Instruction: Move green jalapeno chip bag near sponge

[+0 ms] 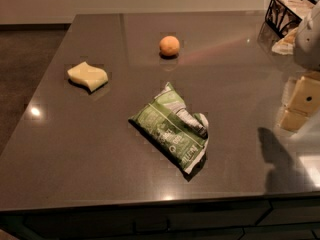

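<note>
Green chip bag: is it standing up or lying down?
Lying down: the green chip bag rests crumpled and flat on the counter. The claw hangs at the right edge, apart from it.

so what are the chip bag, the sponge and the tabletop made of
The green jalapeno chip bag looks like thin foil or plastic film: creased, crumpled, slightly glossy. The sponge looks like soft matte foam, pale yellow with a wavy edge. The table is hard, dark and polished, maybe stone; it mirrors lights. The tool is at the right edge, apart from the bag.
</note>
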`<state>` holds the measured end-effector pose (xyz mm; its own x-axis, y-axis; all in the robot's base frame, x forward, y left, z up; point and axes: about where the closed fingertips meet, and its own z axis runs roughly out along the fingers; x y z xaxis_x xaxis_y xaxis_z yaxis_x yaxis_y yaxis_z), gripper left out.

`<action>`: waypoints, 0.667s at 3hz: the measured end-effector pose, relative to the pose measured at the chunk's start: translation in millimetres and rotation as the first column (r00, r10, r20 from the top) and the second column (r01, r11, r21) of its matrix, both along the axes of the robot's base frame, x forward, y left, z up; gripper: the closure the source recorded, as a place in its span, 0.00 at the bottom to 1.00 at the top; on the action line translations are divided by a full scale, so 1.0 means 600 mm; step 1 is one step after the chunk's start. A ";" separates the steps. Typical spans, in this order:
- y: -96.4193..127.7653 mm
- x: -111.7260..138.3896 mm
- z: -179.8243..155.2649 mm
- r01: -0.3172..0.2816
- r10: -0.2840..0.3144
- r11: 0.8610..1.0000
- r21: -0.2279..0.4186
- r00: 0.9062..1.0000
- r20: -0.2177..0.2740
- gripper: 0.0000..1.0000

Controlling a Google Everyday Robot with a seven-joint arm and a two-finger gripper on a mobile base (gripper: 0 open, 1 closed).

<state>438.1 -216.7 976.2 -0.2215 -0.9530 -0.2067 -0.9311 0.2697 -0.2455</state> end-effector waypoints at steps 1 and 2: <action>0.000 0.000 0.000 0.000 0.000 1.000 0.000 1.000 0.000 0.00; 0.042 0.002 -0.007 -0.043 0.043 0.999 0.031 0.999 -0.006 0.00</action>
